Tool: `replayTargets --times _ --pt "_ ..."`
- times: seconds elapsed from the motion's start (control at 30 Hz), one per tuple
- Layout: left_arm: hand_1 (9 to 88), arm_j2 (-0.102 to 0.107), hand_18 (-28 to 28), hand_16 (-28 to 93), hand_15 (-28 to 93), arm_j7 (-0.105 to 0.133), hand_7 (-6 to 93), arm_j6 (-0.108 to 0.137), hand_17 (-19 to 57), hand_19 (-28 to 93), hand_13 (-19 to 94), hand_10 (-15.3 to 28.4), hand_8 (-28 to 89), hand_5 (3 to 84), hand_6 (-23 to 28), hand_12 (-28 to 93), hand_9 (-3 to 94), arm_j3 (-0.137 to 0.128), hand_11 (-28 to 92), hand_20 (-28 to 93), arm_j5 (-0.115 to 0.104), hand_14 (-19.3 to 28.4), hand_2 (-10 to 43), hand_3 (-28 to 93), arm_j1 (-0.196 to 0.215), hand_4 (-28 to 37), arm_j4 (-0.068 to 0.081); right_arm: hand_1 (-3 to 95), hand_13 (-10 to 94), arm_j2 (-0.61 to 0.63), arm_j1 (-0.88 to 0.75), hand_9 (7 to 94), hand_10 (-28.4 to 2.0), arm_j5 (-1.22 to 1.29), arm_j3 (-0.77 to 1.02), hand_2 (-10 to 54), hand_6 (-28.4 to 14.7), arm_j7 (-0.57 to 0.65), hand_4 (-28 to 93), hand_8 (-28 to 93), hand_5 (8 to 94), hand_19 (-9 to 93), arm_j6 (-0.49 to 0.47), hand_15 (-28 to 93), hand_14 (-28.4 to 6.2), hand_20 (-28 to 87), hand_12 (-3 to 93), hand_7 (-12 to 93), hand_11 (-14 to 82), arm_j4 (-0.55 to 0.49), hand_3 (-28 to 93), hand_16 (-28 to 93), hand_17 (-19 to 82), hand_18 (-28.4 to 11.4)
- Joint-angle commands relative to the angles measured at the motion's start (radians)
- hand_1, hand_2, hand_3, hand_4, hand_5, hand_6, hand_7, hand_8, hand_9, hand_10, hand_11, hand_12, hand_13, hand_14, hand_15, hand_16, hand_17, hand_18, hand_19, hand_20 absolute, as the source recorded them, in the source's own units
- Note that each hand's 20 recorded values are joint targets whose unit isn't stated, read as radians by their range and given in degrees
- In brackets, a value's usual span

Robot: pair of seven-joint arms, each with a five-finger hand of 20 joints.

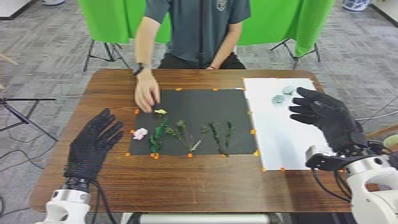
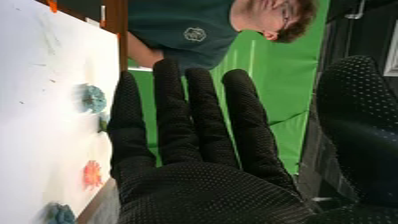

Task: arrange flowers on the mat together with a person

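Though near right-hand fingers [image 1: 306,102], blue flowers [image 1: 278,99] apart.

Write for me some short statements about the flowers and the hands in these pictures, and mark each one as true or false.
1. The pink flower lies by the left edge of the black mat. True.
2. The person's hand is over the white sheet. False: it is at the black mat's far left corner, near a yellow flower.
3. The robot's left hand holds no flower. True.
4. The robot's right hand is curled round a stem. False: its fingers are extended and hold nothing.
5. All flowers on the white sheet are blue. False: a coral-red flower lies there too.
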Motion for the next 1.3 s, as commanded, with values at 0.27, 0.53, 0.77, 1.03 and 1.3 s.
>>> replayTargets --times 0.27,0.53,0.77,1.03,1.3 --pt "27.9 -0.007 20.5 3 22 -0.026 22.2 -0.022 -9.8 42 20 10.7 -11 29.5 3.2 15 22.3 -0.003 21 11 0.007 13.3 0.4 69 0.006 -23.7 0.010 21.6 34 0.016 -0.002 39.1 -14.6 -0.014 -0.004 -2.4 -5.1 -0.001 -22 -10 39.7 52 -0.015 28 -12.7 29 22.2 18 15.9 0.004 84 23 10 -21.6" --pt "27.9 0.002 20.6 3 22 -0.022 21.9 -0.026 -9.8 42 20 10.7 -11 29.5 3.2 15 22.3 -0.006 21 11 0.013 13.2 0.4 69 0.002 -23.7 0.007 22.2 35 0.128 0.048 39.8 -14.7 -0.075 -0.012 -3.3 -5.0 -0.060 -22 -10 40.0 55 0.069 30 -12.6 31 22.4 18 16.5 0.038 85 23 11 -21.6" --pt "27.9 0.007 20.6 3 22 -0.011 21.8 -0.002 -9.9 42 21 10.7 -11 29.5 3.2 15 22.3 -0.007 21 11 0.001 13.2 0.4 69 0.029 -23.6 -0.002 28.8 41 0.319 0.195 40.3 -11.6 -0.701 -0.082 -8.8 -2.9 -0.039 -26 -14 39.0 64 0.137 44 -10.9 37 22.0 25 21.2 0.205 82 20 16 -20.2" --pt "27.9 0.007 20.7 3 22 -0.008 21.8 0.003 -9.8 42 21 10.7 -11 29.5 3.2 15 22.4 -0.001 21 11 0.002 13.5 0.5 69 0.017 -23.6 0.001 30.7 41 0.432 0.300 31.9 -8.8 -1.210 -0.191 -9.5 -1.9 0.100 -28 -15 32.6 75 0.070 65 -11.5 45 22.9 27 19.2 0.339 83 16 19 -19.6" --pt "28.0 0.008 20.7 3 22 -0.001 21.6 0.007 -9.8 42 21 10.7 -11 29.6 3.3 15 22.4 0.000 21 11 0.002 13.5 0.5 69 0.017 -23.6 -0.001 34.7 49 0.473 0.363 42.8 -6.9 -1.357 -0.279 -9.5 0.6 0.204 -28 -19 40.7 81 0.009 77 -10.6 46 22.2 35 28.1 0.424 83 19 24 -17.8"
